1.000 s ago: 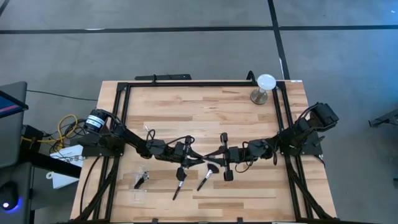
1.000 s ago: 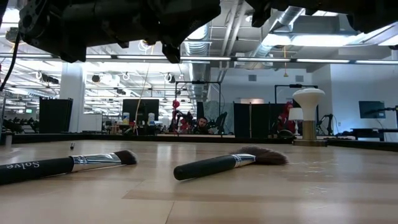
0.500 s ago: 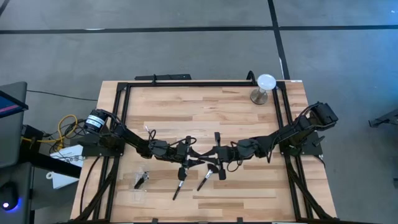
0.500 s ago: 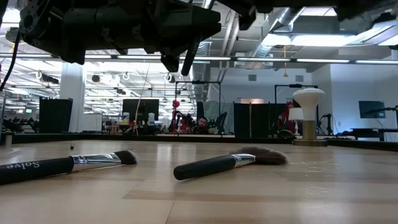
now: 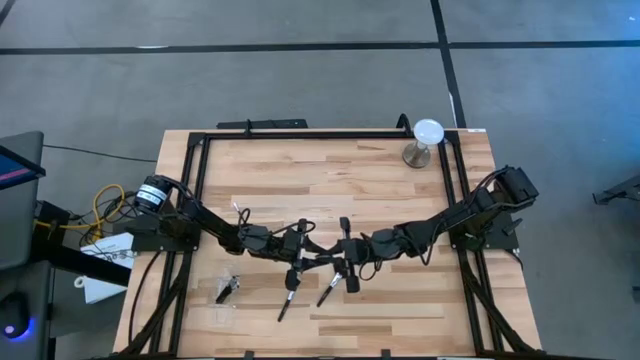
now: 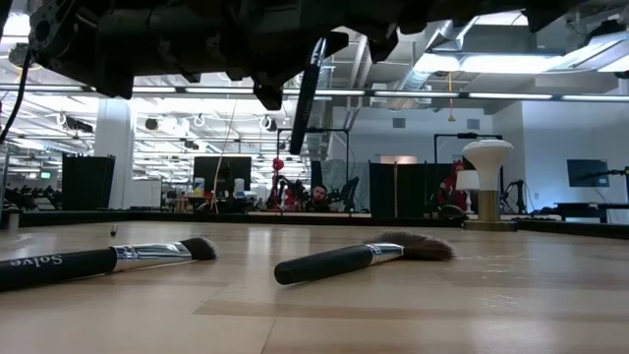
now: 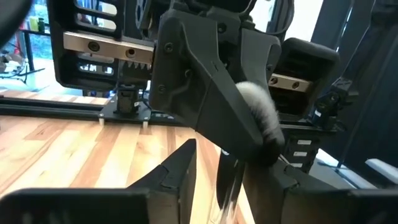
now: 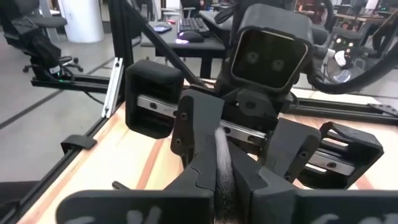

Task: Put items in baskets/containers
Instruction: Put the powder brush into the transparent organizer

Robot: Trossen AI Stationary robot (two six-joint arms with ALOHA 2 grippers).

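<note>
From above, the two arms meet over the middle of the table, the left gripper [image 5: 312,262] and the right gripper [image 5: 336,264] pointing at each other, tips almost touching. The handed brush sits in the joint between them, too small here to separate from the dark fingers. Two loose brushes [image 5: 287,300] lie flat on the wood just beside and below both claws, on the table's near side. A small dark cluster of brushes [image 5: 228,290] lies well apart from the left claw, toward that arm's base. At table height, both claws hang as a dark mass above the table. From it a thin dark handle [image 6: 307,87] points down, slightly tilted and clear of the wood. Beneath lie a lettered brush [image 6: 103,261] and a fan-headed brush [image 6: 364,258], neither touched. From the left wrist, the left claw's fingers [image 7: 180,180] stand partly apart. The handle passes between them with a visible gap on each side, so they grip nothing, and the pale bristle head [image 7: 258,102] sits against the opposing claw's finger. From the right wrist, the right claw's fingers [image 8: 196,180] are closed tight on the grey bristle end [image 8: 222,163] of that brush.
</note>
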